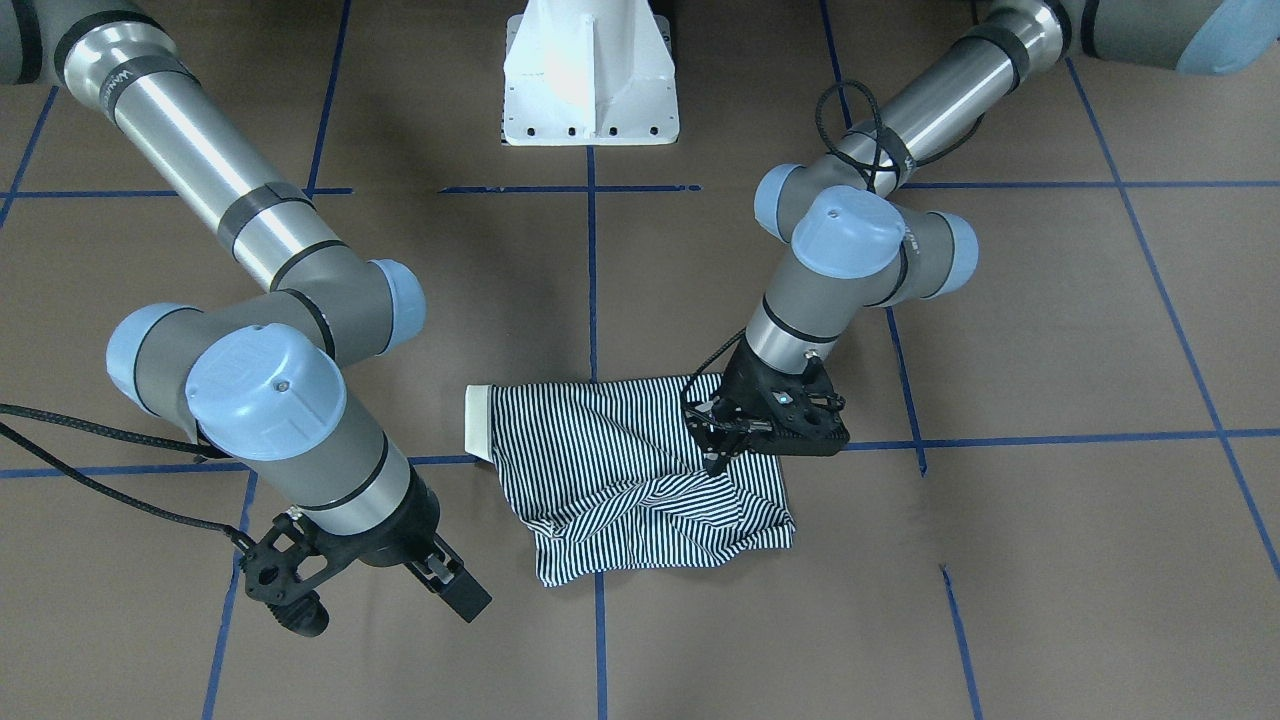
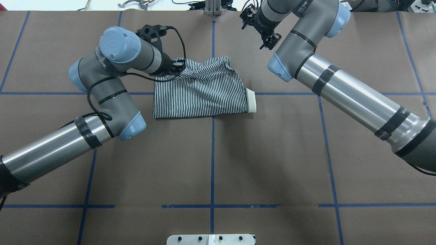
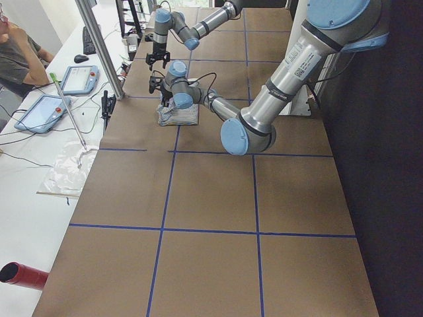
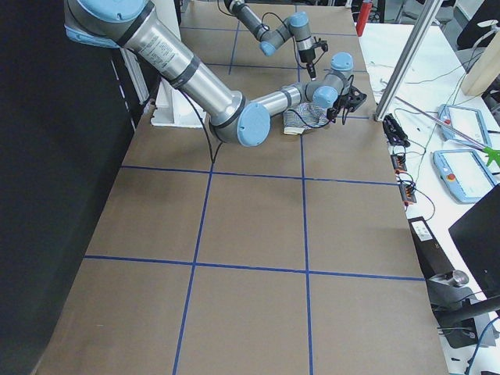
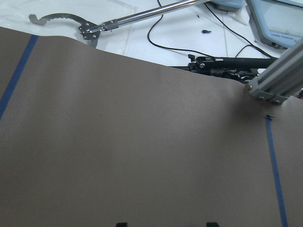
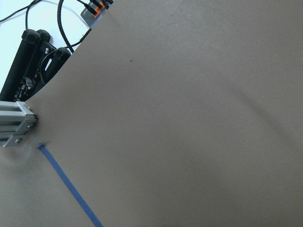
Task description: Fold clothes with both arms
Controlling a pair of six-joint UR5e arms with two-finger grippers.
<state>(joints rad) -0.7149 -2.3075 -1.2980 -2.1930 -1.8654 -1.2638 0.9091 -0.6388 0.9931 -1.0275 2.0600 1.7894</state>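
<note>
1. Jaws of the left gripper [image 1: 714,458] look clenched on the polo shirt [image 1: 600,450] at its left edge. The right gripper [image 1: 462,592] hangs well apart, and I cannot tell its jaws' state.
2. The shirt lies half-folded mid-table [image 1: 1000,560]. It looks light and limp, so pinch corners or hems.

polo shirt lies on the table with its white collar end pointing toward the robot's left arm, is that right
Not quite. The polo shirt does lie on the table, but its white collar end points toward the robot's right arm, not the left. The overhead exterior view shows this.
</note>
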